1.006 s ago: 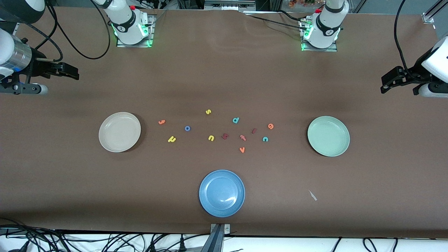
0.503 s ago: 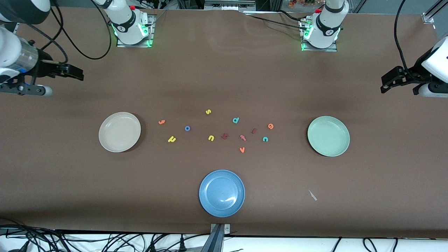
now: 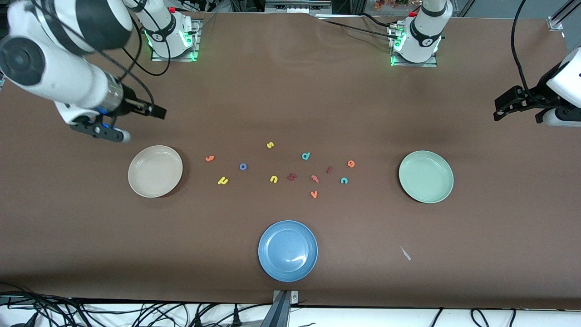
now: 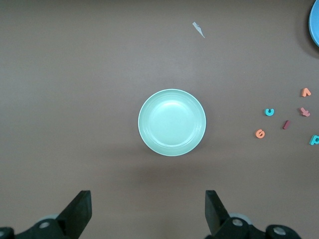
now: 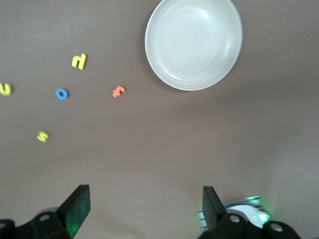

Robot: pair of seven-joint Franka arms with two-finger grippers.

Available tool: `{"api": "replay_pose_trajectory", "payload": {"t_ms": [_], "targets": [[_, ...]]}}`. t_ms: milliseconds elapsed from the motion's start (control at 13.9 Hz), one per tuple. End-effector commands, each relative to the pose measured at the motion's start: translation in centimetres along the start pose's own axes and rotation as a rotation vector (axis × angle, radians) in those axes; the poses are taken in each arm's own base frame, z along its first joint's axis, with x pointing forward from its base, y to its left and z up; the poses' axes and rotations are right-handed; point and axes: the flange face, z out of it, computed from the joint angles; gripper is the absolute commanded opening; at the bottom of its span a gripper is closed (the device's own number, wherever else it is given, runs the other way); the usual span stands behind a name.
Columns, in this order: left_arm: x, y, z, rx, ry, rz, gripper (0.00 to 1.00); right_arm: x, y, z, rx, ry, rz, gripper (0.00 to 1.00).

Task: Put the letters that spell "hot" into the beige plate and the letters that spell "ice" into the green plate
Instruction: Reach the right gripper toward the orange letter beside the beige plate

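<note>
- Sorting has not begun: you have both plates bare and every letter lying loose on the tabletop (image 3: 290, 91).
- Your beige plate (image 3: 155, 171) sits toward the right arm's end, and the "hot" letters cluster just beside it: the orange t (image 3: 209, 158), the blue o (image 3: 243, 166) and the yellow h (image 3: 223, 180). That layout suits the right arm for this word.
- Your green plate (image 3: 426, 176) sits toward the left arm's end, with the "ice" letters near it: the orange e (image 3: 351, 163), the dark red i (image 3: 330, 170) and the teal c (image 3: 344, 180). The left arm has the short reach there.
- Between the two groups lie distractors you should leave alone: a yellow s (image 3: 270, 145), a small yellow arch (image 3: 273, 179), a teal d (image 3: 306, 156), a dark red angular letter (image 3: 292, 176), a reddish-orange t (image 3: 315, 178) and an orange v (image 3: 313, 194). The blue plate (image 3: 288, 250), nearest the front camera, has no part in the task.
- Your right claw (image 3: 156, 111) hangs released and empty over bare tabletop close to the beige plate, farther from the front camera than the plate; its wrist view frames the plate and the "hot" letters, so I judge it is lining up for a first pick.
- Your left claw (image 3: 499, 109) is released and empty too, waiting at its end of the tabletop with the green plate centred in its wrist view.
- Mind the two t shapes and the two yellow arches; the colours are close, so a wrong pick is the likely slip.
</note>
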Motion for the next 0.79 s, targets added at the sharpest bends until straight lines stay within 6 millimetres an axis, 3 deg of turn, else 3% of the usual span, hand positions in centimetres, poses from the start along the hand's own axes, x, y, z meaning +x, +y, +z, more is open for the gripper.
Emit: {"api": "replay_pose_trajectory", "payload": {"t_ms": [0,359,719], "targets": [[-0.1,-0.1,-0.2,0.007,-0.003,0.024,1.00,1.5,-4.4,4.4,0.002,-0.008,0.128,1.00],[-0.1,-0.1,-0.3,0.008,-0.002,0.024,1.00,3.9,-8.5,13.0,0.010,0.039,0.230,1.00],[-0.1,-0.1,-0.3,0.008,-0.002,0.024,1.00,3.2,-6.9,21.2,0.067,0.124,0.329,1.00]]}}
